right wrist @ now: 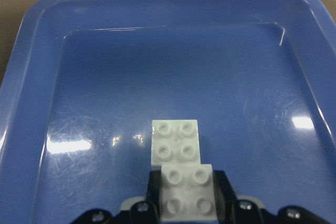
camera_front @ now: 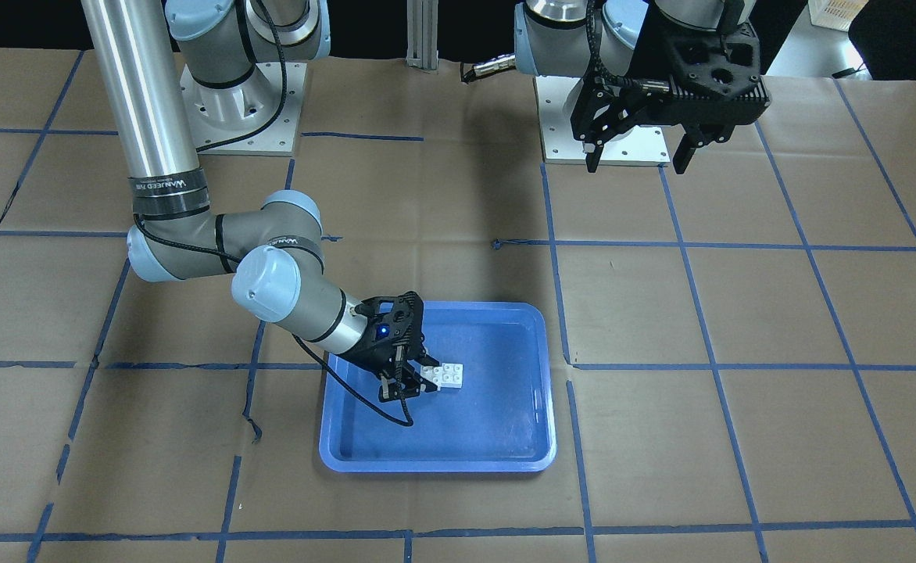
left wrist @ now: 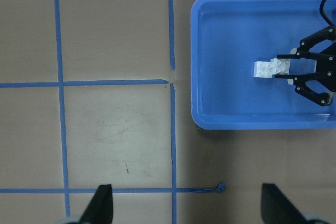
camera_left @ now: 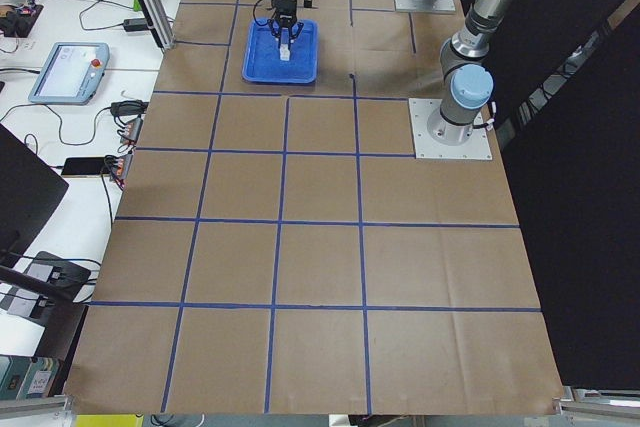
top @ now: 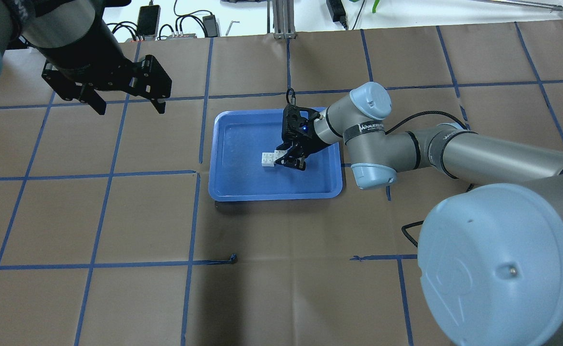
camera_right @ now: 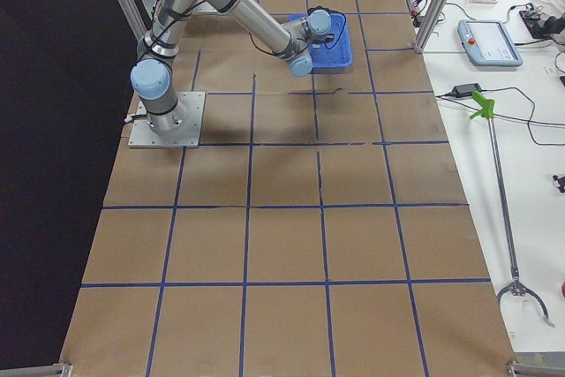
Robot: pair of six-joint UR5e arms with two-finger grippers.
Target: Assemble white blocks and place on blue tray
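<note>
The white blocks [camera_front: 444,374] are joined with an offset, one overlapping the other, and sit low in the middle of the blue tray [camera_front: 497,422]. My right gripper [camera_front: 407,389] is shut on the block nearer to it. In the right wrist view the black fingers [right wrist: 155,184] press both sides of that block [right wrist: 186,195], and the other block [right wrist: 175,145] sticks out ahead. The pair also shows in the overhead view [top: 268,159] and the left wrist view [left wrist: 270,68]. My left gripper [top: 127,103] is open and empty, held high, well left of the tray [top: 243,139].
The table is brown paper with a blue tape grid [top: 200,173]. The arm base plates [camera_front: 599,133] stand at the robot's side. The right arm's forearm [top: 478,154] reaches across the table to the tray. Cables and devices lie beyond the far edge [top: 176,24].
</note>
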